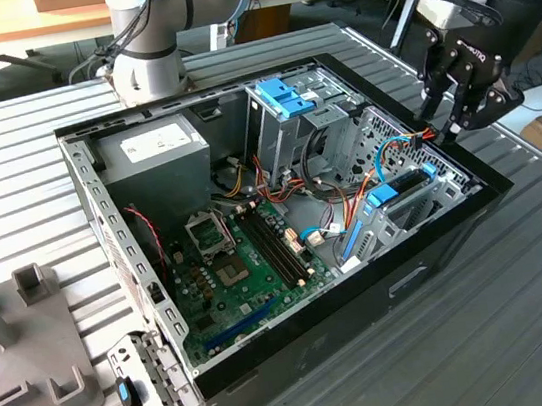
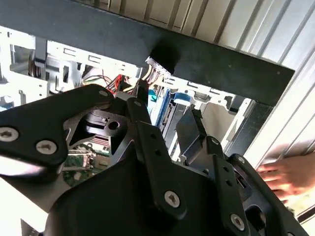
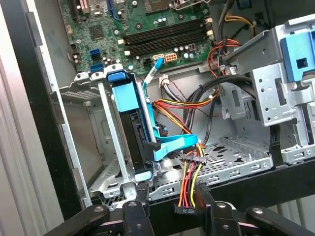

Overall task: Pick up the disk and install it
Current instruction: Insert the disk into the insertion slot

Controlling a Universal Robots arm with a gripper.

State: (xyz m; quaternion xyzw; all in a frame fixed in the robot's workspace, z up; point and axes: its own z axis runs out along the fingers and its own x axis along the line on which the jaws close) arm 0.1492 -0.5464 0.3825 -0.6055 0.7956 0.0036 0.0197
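Note:
The disk (image 1: 402, 188) stands on edge in the drive cage at the case corner on the exterior view's right, with its light-blue bracket (image 3: 129, 96) around it. In the first wrist view the disk (image 3: 133, 132) shows its dark side, with a blue cable plugged beside it. My gripper (image 1: 445, 128) hovers above the case rim just beyond that cage. It is open and holds nothing. In the first wrist view the gripper (image 3: 172, 192) straddles a black power connector (image 3: 186, 210) with red and yellow wires, without touching it. The second wrist view also shows the gripper (image 2: 167, 101) open.
The open computer case (image 1: 438, 240) lies on a slatted metal table (image 1: 531, 328). Inside are a green motherboard (image 1: 245, 267), a grey power-supply box (image 1: 155, 148) and a tall cage with blue tabs (image 1: 286, 95). A person's hand (image 2: 290, 174) rests on the table beside the case.

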